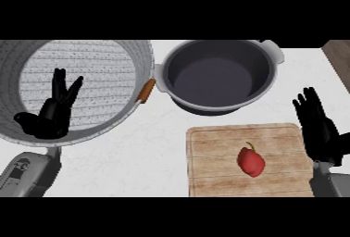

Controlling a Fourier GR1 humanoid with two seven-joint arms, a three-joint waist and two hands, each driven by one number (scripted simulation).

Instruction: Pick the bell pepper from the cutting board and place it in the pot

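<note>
A red bell pepper (251, 161) with a green stem lies on the wooden cutting board (212, 162), at about the board's middle. Behind the board stands the dark grey pot (219, 74), with nothing visible inside it. My right hand (320, 127) is open, fingers straight and pointing up, just off the board's right edge and apart from the pepper. At the left, my left hand (51, 113) rests open, fingers up, in front of a large white basket.
A large white woven basket (130, 51) with an orange handle tab (146, 90) fills the upper left, close beside the pot. A dark wooden strip (340, 58) runs along the counter's far right edge. White counter (137, 157) lies between basket and board.
</note>
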